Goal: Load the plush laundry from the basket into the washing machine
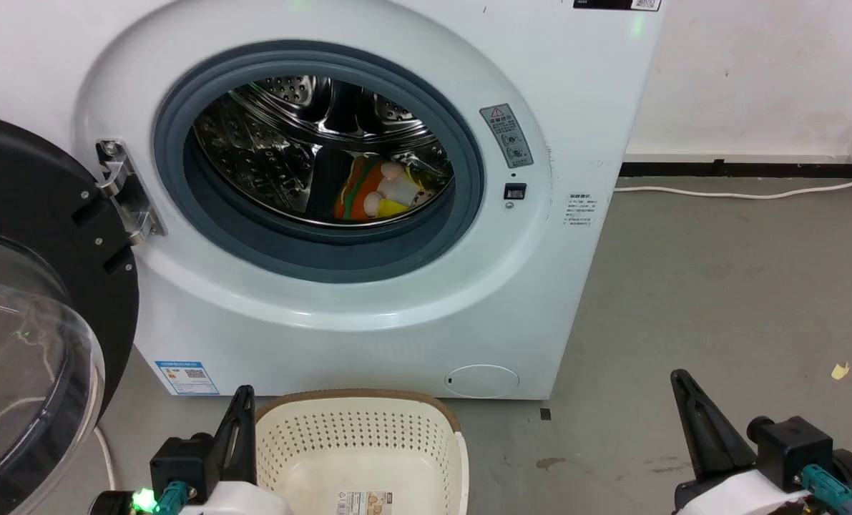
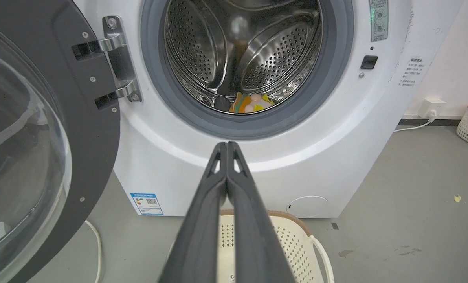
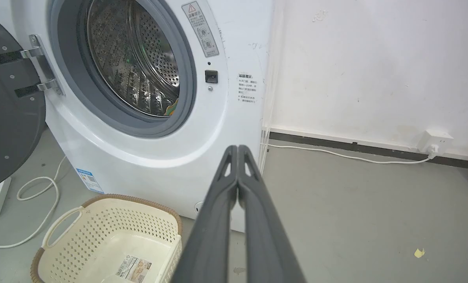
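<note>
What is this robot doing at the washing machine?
A two-armed robot is loading laundry. The plush doll already lies inside the steel drum of the washing machine, whose door hangs open. The basket on the floor in front holds nothing but its label. The left fingers and right fingers are both closed on nothing, low in front of the machine.

The washer (image 1: 397, 343) bears a grey sticker (image 1: 506, 134) with a red warning triangle, a blue label (image 1: 187, 377) with a QR code, and small print (image 1: 580, 209) too fine to read. The basket (image 1: 358, 395) has a floor label (image 3: 133, 268) with a barcode.
</note>
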Robot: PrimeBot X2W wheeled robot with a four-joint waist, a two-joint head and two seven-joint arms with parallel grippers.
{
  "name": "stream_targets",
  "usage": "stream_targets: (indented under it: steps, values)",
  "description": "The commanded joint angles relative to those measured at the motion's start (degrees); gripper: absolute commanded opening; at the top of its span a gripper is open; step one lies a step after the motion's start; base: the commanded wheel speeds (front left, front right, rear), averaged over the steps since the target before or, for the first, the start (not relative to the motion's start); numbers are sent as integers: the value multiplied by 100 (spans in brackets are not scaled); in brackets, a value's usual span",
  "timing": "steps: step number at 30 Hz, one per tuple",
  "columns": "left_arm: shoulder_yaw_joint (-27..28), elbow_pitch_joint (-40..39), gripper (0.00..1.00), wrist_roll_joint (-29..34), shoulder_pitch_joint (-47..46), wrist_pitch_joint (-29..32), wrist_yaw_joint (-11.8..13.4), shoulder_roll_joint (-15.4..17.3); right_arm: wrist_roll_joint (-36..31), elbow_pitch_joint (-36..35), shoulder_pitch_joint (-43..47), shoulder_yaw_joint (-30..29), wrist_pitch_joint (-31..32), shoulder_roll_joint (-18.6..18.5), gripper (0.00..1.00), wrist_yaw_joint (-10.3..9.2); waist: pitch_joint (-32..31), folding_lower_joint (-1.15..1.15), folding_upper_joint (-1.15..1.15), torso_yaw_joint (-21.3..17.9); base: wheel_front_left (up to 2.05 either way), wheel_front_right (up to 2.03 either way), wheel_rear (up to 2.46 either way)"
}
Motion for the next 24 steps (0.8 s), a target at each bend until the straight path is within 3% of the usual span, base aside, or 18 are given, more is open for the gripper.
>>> stream_targets:
  steps: [1, 24]
  values:
    - [15, -49, 0, 51, -105, 21, -27, -3, -38, -36, -91, 9, 23, 5, 0, -3, 1, 0, 0, 3, 0, 0, 0]
    - [71, -166, 0, 221, -212, 290, -80, -25, -143, -59, -191, 15, 294, 6, 0, -4, 12, 0, 0, 58, 0, 0, 0]
